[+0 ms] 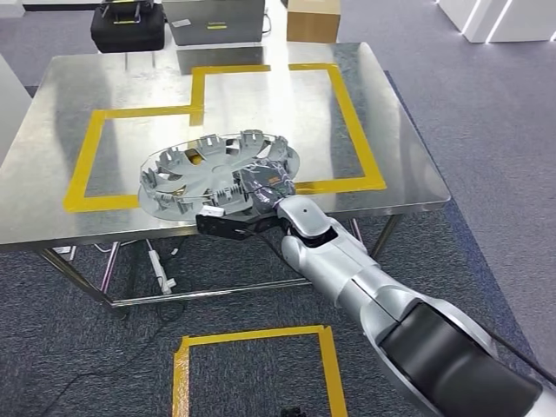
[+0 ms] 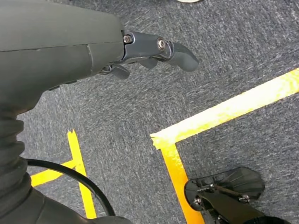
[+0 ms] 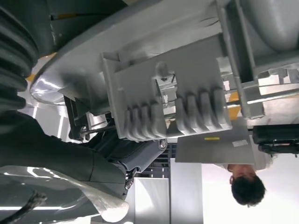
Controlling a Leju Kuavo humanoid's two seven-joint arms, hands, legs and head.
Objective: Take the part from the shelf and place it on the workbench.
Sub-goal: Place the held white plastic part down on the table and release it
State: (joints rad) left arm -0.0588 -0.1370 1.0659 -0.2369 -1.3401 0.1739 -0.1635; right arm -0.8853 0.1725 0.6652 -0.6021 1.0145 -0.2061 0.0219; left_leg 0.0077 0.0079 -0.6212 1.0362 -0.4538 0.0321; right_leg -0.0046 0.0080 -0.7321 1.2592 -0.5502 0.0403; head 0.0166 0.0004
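Observation:
The part [image 1: 209, 169] is a round silver-grey disc with ribbed clips around its rim. It lies flat over the front edge of the shiny metal workbench [image 1: 275, 95]. I cannot tell whether it touches the top. My right hand [image 1: 262, 195] grips the disc's near rim, reaching in from the lower right. Up close, the part's grey underside and clips [image 3: 169, 93] sit against the dark fingers [image 3: 134, 154]. My left hand [image 2: 155, 49] hangs over grey carpet with its fingers loosely extended and nothing in them.
Yellow tape [image 1: 85, 156] outlines a zone on the workbench top. Behind the bench stand a black case [image 1: 128, 26], a grey box [image 1: 213, 19] and a cardboard box [image 1: 314, 19]. A yellow tape square [image 1: 255, 339] marks the carpet before the bench. A person [image 3: 246, 186] stands beyond.

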